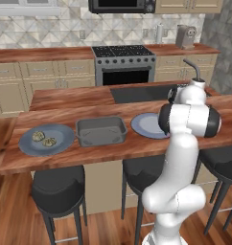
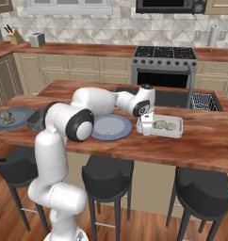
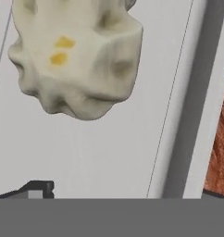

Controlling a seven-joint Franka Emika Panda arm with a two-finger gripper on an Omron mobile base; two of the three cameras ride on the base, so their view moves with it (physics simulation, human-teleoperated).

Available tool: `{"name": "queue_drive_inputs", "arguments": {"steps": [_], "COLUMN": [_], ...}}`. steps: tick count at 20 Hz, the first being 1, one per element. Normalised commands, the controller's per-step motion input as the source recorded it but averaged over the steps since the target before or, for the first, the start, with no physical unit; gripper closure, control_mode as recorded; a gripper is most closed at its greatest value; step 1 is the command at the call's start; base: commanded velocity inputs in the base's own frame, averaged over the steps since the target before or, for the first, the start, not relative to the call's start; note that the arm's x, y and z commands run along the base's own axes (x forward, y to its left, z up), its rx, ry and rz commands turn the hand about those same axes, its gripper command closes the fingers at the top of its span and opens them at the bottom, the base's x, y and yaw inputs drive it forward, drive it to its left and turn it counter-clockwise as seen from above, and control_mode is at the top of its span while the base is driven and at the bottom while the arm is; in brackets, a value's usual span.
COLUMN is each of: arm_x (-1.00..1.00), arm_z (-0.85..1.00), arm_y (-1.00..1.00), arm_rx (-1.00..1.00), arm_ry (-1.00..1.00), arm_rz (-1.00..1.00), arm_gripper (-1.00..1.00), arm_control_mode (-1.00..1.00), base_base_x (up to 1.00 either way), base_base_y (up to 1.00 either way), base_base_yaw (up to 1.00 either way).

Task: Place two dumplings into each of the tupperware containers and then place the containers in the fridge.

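Observation:
A pale tupperware container (image 2: pixel 176 130) lies on the island counter and holds two dumplings (image 2: pixel 159 124) side by side. My gripper (image 2: pixel 145 126) hangs low over the container's left end, open, with nothing between its fingers. In the hand view one dumpling (image 3: pixel 77 55) lies close on the container's pale floor (image 3: pixel 109 152), and a dark fingertip (image 3: pixel 35 189) shows at the lower left. Two more dumplings (image 1: pixel 43 139) rest on a round blue-grey plate (image 1: pixel 27 146) at the counter's left end. The fridge is out of view.
A deep dark grey tupperware container stands between the left plate and a second bare blue-grey plate (image 2: pixel 111 127). Behind are the sink (image 2: pixel 177 98) with a dish rack (image 2: pixel 203 101) and the oven (image 1: pixel 122 67). Black stools (image 1: pixel 58 189) line the counter's front edge.

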Motion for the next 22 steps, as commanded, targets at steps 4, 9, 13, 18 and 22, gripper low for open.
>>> {"name": "queue_drive_inputs", "arguments": {"steps": [4,9,13,18,22], "arm_x": [-0.28,-0.43,-0.92,-0.27,0.03], "arm_z": [-1.00,-0.99,-0.43,-0.32,-0.34], "arm_y": [0.00,-0.07,-0.04,-0.04,0.00], "arm_rx": [-0.04,0.00,0.08,0.06,0.01], "arm_ry": [0.08,0.01,-0.24,-0.09,0.01], "arm_rz": [-0.07,-0.06,-0.01,-0.07,-0.11], "arm_gripper": [1.00,1.00,1.00,1.00,1.00], "arm_control_mode": [-1.00,-1.00,-1.00,-1.00,-1.00], "base_base_x": [0.00,0.00,0.00,0.00,0.00], "base_base_y": [0.00,0.00,0.00,0.00,0.00], "base_base_yaw": [0.00,0.00,0.00,0.00,0.00]}}
